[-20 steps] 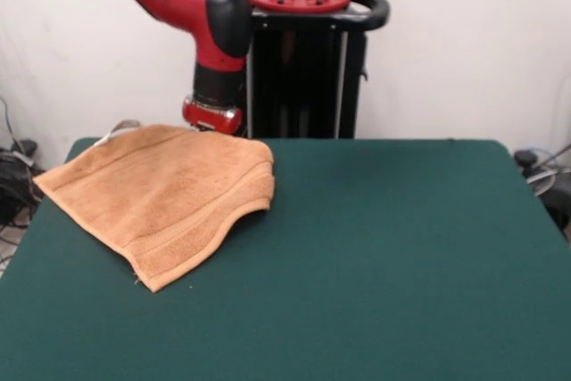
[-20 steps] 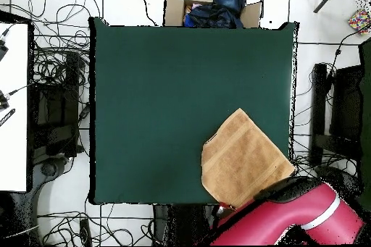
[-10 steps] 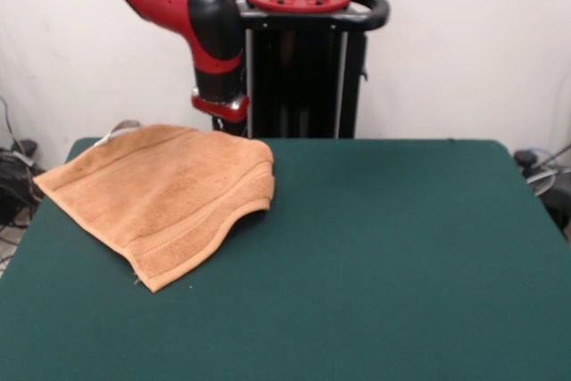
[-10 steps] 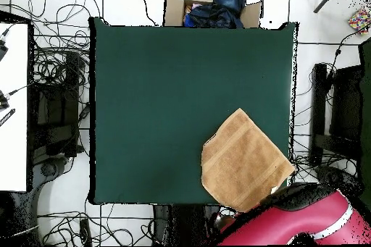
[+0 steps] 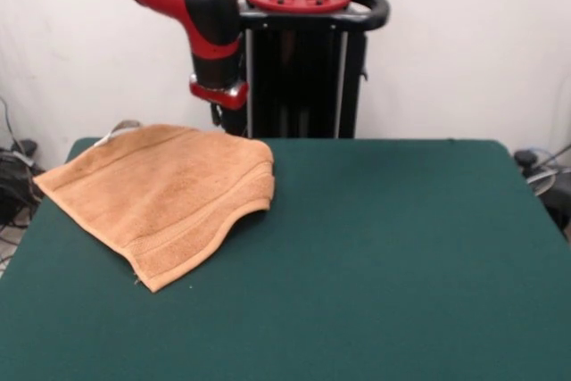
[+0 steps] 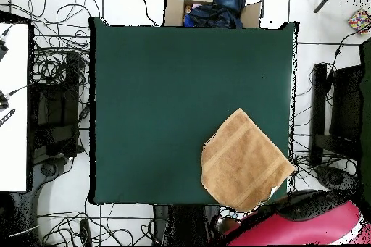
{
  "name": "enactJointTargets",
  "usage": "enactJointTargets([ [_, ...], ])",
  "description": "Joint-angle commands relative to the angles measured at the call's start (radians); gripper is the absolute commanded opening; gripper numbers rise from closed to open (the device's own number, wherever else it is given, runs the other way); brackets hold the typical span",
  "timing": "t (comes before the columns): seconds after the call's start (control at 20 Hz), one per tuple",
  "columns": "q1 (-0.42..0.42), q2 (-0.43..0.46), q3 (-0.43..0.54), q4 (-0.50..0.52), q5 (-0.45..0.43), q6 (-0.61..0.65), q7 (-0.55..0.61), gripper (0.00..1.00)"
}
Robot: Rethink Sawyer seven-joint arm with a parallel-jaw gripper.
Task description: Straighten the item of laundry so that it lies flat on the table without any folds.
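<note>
Because the terry hand towel [image 5: 161, 194], doubled over at the counter's [image 5: 401, 256] corner, is light and limp, grip its upper layer's free corner; the state of the jaws cannot be determined.

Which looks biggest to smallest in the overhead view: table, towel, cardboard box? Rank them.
1. table
2. towel
3. cardboard box, only partly in view past the table's edge and lower than the tabletop, so its true size is unsure.
</note>
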Motion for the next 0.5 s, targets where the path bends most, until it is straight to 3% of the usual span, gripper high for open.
enactJointTargets([
  [0.05,0.058,-0.179,0.076,0.064,-0.009,0.153,0.121,0.0],
  [0.5,-0.005,-0.456,0.156,0.127,-0.04,0.242,0.104,0.0],
])
